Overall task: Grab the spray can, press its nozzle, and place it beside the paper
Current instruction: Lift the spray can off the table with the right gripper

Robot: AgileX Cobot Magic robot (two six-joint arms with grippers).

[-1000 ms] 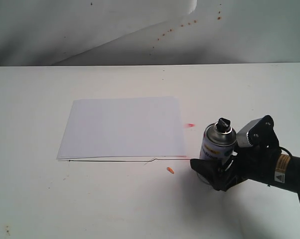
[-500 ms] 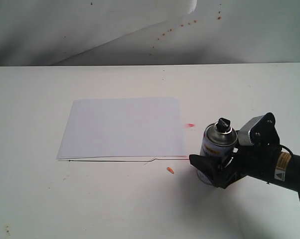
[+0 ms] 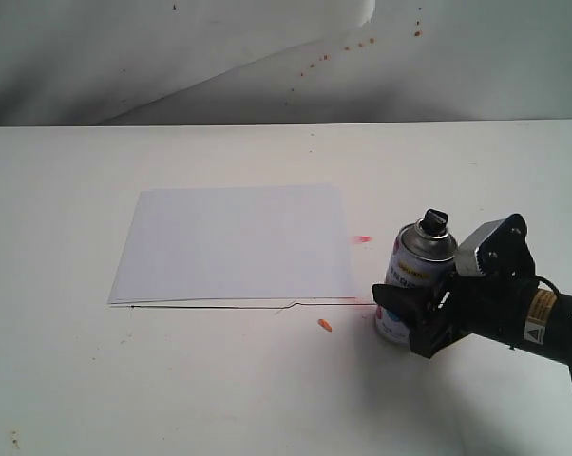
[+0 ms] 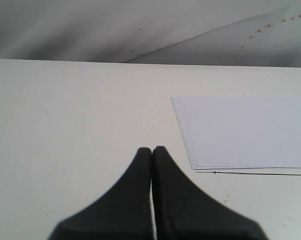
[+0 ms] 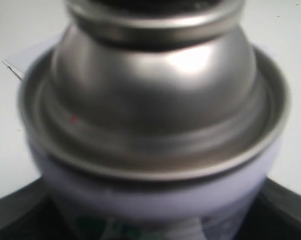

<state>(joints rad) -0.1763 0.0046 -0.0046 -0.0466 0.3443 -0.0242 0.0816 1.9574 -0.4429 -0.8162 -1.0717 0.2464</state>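
Note:
The spray can (image 3: 414, 275), white with a yellow band and silver dome, stands just right of the paper's (image 3: 234, 242) near right corner, leaning slightly. Its black nozzle (image 3: 436, 220) sticks up from the dome. My right gripper (image 3: 402, 306) reaches in low from the right, its black jaws pressed round the can's lower body. In the right wrist view the can's dome (image 5: 155, 100) fills the picture, with dark fingers (image 5: 15, 215) at both sides. My left gripper (image 4: 151, 150) is shut and empty over bare table, to the left of the paper (image 4: 245, 130).
A small orange speck (image 3: 325, 326) lies in front of the paper's corner and a red stain (image 3: 363, 238) beside its right edge. A creased white backdrop (image 3: 267, 57) rises behind the table. The right arm's body (image 3: 514, 304) lies low along the table's right side.
The right jaws have closed in on the can. The can has shifted a little to the right, its top has risen and it now leans.

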